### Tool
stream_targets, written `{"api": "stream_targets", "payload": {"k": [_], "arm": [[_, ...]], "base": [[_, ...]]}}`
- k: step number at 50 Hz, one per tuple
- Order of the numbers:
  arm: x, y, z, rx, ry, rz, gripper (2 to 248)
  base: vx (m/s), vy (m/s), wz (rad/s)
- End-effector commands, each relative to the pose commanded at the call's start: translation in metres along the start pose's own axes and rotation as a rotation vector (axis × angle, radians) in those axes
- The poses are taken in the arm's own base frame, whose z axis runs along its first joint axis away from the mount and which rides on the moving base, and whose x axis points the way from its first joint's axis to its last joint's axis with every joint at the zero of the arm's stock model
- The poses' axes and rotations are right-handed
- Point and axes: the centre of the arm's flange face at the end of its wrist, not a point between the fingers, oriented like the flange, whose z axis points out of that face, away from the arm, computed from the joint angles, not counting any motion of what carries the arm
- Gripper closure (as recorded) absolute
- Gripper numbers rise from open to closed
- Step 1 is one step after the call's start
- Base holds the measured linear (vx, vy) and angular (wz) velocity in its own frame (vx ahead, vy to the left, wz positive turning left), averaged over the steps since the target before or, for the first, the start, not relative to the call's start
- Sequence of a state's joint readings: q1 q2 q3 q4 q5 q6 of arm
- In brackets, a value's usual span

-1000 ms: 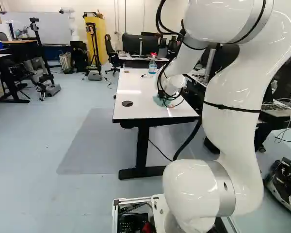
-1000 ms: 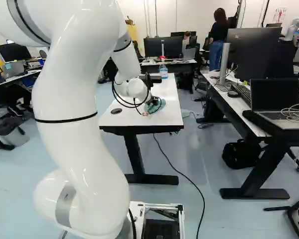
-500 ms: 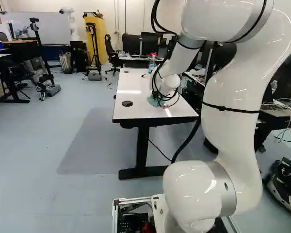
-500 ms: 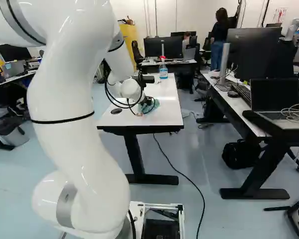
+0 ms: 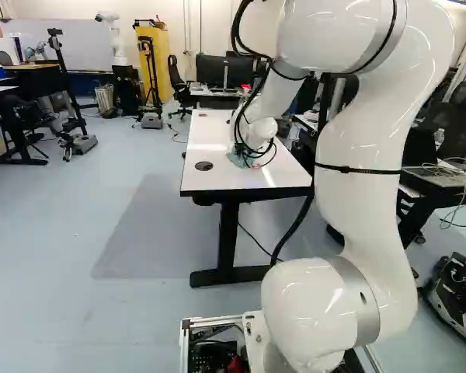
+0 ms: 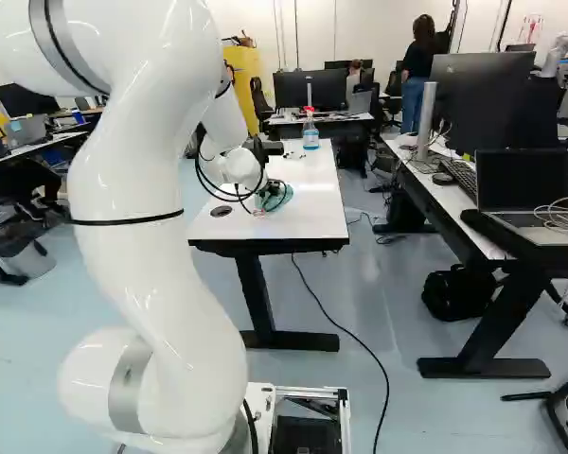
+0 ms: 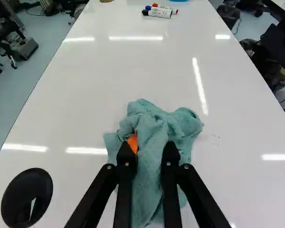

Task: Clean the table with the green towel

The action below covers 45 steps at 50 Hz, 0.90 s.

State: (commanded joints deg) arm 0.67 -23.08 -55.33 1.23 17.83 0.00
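My gripper [image 6: 268,192] is low over the white table [image 6: 314,224], at the end of the arm in the right base view. In the wrist view the gripper [image 7: 148,149] is shut on the green towel [image 7: 154,124], whose bunched cloth fills the space between the two black fingers. An orange pad [image 7: 133,142] shows beside one fingertip. The towel spreads over the tabletop ahead of the fingers and trails back between them. Small dark marks [image 7: 215,137] lie on the white surface just beside the towel.
A round black cable cover [image 7: 26,197] sits in the table beside the gripper. Several markers [image 7: 159,12] lie farther along. A spray bottle [image 6: 310,134] stands near the far end. Another desk [image 6: 445,194] with a laptop and monitors is on the right.
The arm has swung left across the table in both base views, carrying the towel along with the gripper. The base has stayed where it was.
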Motion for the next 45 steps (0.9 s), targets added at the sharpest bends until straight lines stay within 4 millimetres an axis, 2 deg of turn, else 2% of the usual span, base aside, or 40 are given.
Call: {"api": "stream_targets", "payload": {"k": [25,45], "arm": [[0.027,0.005,0.039,-0.007,0.031,0.006,187],[0.036,0.034,0.053,-0.042,0.044,0.035,187]], "base": [[0.0,0.0,0.0],[0.0,0.0,0.0]]}}
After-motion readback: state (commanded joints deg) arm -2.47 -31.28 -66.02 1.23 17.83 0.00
